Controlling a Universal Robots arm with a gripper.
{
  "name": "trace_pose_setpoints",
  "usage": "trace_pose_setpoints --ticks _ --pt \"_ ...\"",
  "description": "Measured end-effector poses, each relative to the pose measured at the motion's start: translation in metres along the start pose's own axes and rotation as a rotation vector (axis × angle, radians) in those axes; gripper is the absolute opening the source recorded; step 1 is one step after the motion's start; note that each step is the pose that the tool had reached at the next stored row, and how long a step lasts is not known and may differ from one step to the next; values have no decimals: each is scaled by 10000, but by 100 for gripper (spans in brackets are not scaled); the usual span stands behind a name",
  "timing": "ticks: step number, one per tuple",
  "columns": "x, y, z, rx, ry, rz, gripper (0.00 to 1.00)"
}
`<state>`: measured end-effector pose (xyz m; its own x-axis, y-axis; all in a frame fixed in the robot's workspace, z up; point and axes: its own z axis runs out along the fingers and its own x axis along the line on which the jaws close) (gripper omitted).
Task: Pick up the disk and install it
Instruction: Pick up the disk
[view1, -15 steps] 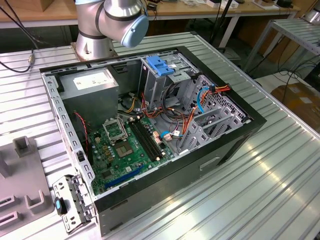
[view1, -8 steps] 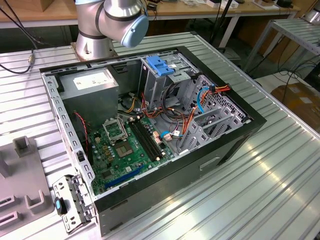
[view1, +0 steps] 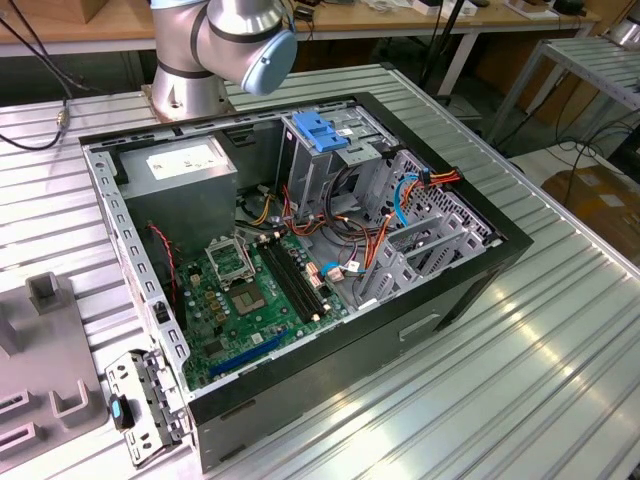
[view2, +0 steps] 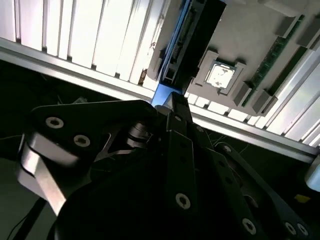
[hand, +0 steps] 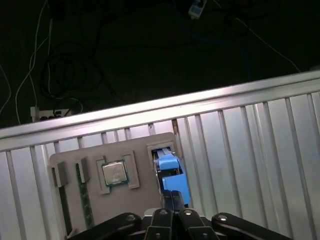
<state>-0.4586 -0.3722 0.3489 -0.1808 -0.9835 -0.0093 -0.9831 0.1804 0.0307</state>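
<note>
The disk (hand: 170, 167) stands on edge in a slot of a grey holder tray (hand: 140, 145); its bright blue rail and end tab face the camera. In the second wrist view the disk (view2: 197, 35) shows as a dark slab with a blue rail running down to a blue tab. In both wrist views my gripper (hand: 172, 199) (view2: 166, 100) is right at that tab, with its fingers closed together on it. In the exterior view the open computer case (view1: 300, 380) lies on the ribbed metal table, with its drive cage (view1: 330, 165) at the back.
On the holder tray a processor chip (hand: 114, 173) and a memory stick (hand: 85, 200) sit beside the disk. The table edge (hand: 150, 107) runs just past the tray, with dark floor and cables beyond. A pale-blue latch plate (view1: 320, 130) tops the drive cage; the arm's base (view1: 190, 60) stands behind the case.
</note>
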Motion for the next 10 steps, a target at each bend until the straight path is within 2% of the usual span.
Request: trace_pose_setpoints --ticks 2,5,6,10 --pt "-47 12 7 1 6 -65 11" --pt "-38 38 16 24 7 -227 11" --pt "-36 40 16 37 9 -314 18" --pt "-21 43 17 110 19 -660 18"
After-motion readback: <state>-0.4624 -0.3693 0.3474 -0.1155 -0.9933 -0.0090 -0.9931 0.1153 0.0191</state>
